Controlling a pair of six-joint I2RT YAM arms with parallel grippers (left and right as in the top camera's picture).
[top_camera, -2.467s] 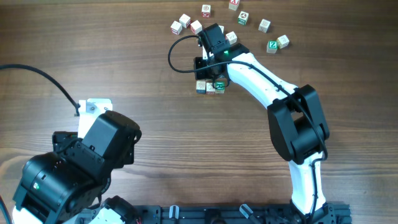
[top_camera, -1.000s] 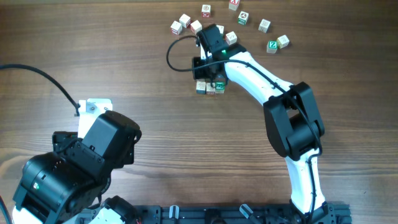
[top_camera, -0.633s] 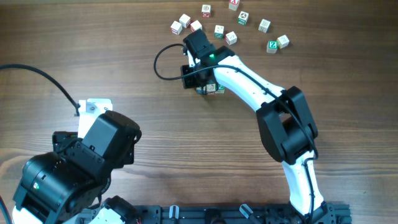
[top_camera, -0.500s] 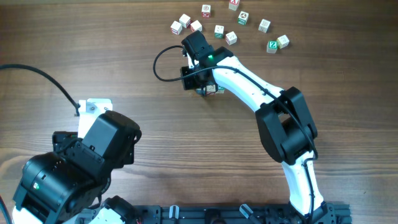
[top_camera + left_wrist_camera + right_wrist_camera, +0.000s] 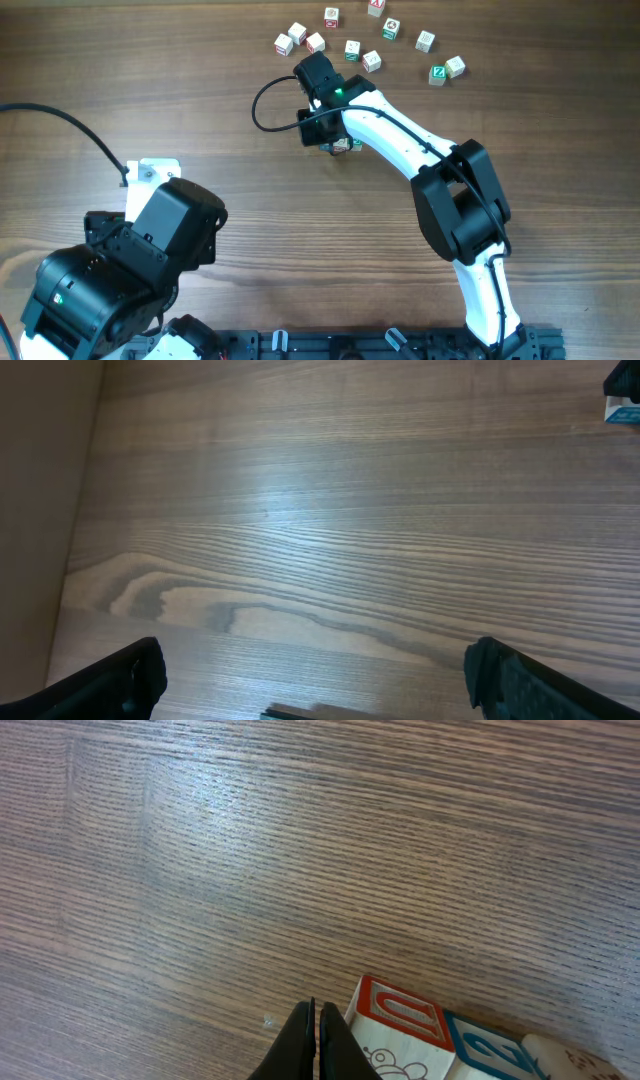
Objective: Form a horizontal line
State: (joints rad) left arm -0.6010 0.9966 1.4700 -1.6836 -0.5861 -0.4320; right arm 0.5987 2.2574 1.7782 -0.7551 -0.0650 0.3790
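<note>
The left claw (image 5: pixel 320 685) stands wide open over the bare wooden counter (image 5: pixel 330 530). At the top right edge, a pale cube with blue print (image 5: pixel 622 410) is partly visible.

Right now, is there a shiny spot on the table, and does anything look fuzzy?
Left wrist view: a pale glare patch sits on the table, and the dark left end effector fingers at the bottom corners look soft. Right wrist view: glare on the wood at upper left, while the red-printed cube looks sharp. Overhead view: the light looks even, and the right arm is crisp.
</note>
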